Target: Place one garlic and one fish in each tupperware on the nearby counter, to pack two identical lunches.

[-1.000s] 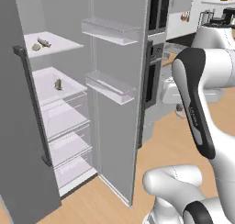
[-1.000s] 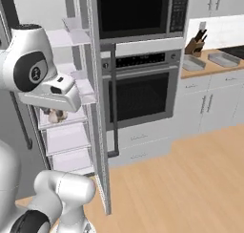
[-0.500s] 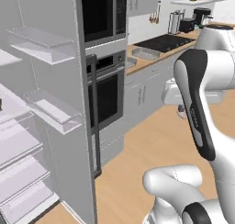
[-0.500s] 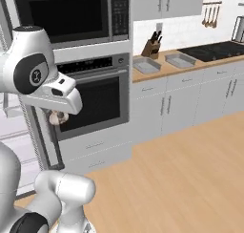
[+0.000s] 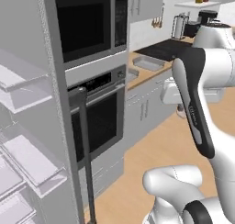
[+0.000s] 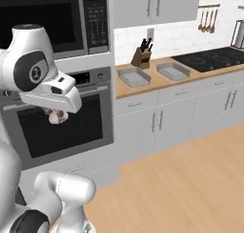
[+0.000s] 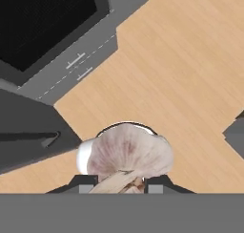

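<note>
Gripper [image 7: 118, 184] closed on a garlic [image 7: 128, 155]; in the hand view the pinkish-white bulb sits just above the two dark finger tips, pinched between them, papery stem end down toward the fingers. Below the bulb lies bare wooden floor [image 7: 190, 69], with the grey drawer fronts and black oven glass [image 7: 43, 22] toward the upper left of that view.

In the right base view the gripper [image 6: 57, 116] hangs under the white hand, and the garlic [image 6: 58, 116] shows as a small pale lump beneath it, held in the air in front of the oven [image 6: 62, 127] door, well above the floor.

Counter [image 6: 157, 79]: light wood, right of the oven, over pale grey cabinets. Two grey tupperware sit on it side by side, near each other but apart: left tupperware [image 6: 134, 76] just in front of a knife block [image 6: 142, 57], right tupperware [image 6: 173, 70] between the left one and the black cooktop [image 6: 214, 59]. Both are empty. The garlic is well apart from both.

Left base view: the arm crosses the right side; two tupperware [image 5: 149, 63] show on the counter [image 5: 137, 76] beside the cooktop [image 5: 165, 48]. Fridge door shelves [image 5: 23, 149] stand at the left edge.
</note>
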You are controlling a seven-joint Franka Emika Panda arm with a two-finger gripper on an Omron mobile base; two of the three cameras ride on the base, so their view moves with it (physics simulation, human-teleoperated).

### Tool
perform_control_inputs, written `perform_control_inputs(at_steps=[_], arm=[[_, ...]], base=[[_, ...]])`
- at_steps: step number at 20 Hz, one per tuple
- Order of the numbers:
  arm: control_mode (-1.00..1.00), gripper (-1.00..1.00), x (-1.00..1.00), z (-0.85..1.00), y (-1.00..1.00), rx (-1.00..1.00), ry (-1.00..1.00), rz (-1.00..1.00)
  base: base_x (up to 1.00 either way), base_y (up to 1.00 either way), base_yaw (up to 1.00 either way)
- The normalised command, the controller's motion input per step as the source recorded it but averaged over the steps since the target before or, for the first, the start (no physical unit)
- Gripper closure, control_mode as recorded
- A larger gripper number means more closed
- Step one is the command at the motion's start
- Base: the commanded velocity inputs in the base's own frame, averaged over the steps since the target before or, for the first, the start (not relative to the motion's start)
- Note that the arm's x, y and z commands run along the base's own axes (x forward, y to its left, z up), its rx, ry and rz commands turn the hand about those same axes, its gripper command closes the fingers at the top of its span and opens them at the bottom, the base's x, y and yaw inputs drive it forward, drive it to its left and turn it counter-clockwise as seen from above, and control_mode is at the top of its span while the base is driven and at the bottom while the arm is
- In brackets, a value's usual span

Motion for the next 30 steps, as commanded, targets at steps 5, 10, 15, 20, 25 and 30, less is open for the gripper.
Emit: perform_control_inputs(at_steps=[5,10,15,20,25,30], arm=[[1.00,1.00,0.00,0.00,0.00,0.00,0.00,0.00],[1.00,1.00,0.00,0.00,0.00,0.00,0.00,0.00],[1.00,1.00,0.00,0.00,0.00,0.00,0.00,0.00],[1.00,1.00,0.00,0.00,0.00,0.00,0.00,0.00],[1.00,1.00,0.00,0.00,0.00,0.00,0.00,0.00],[1.00,1.00,0.00,0.00,0.00,0.00,0.00,0.00]], base=[[1.00,-0.47,0.03],[1.00,-0.47,0.10],[1.00,-0.45,0.30],[1.00,-0.52,0.52],[1.00,-0.40,0.62],[0.93,-0.59,0.55]])
